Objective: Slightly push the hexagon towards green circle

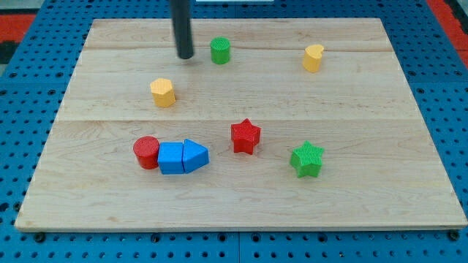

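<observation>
A yellow hexagon block [163, 92] sits on the wooden board at the view's upper left. A green circle block [220, 50] stands near the view's top, up and to the right of the hexagon. My tip [186, 56] is moving low over the board just left of the green circle and above and right of the hexagon, touching neither block.
A yellow heart-like block [314, 58] is at the upper right. A red star [246, 136] and a green star [307, 159] lie lower right. A red circle [146, 152], a blue square [171, 157] and a blue triangle-like block [195, 155] sit in a row at lower left. The board [365, 204] lies on a blue pegboard.
</observation>
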`<control>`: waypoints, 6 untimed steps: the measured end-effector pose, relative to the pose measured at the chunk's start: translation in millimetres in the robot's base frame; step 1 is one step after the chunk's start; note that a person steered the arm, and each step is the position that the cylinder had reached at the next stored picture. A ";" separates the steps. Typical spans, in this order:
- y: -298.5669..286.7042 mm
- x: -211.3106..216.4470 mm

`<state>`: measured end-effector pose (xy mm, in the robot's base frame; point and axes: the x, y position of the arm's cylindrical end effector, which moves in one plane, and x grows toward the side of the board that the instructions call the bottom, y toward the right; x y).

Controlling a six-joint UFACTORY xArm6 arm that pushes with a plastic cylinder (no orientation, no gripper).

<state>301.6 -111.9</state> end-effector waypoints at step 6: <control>-64.5 94.0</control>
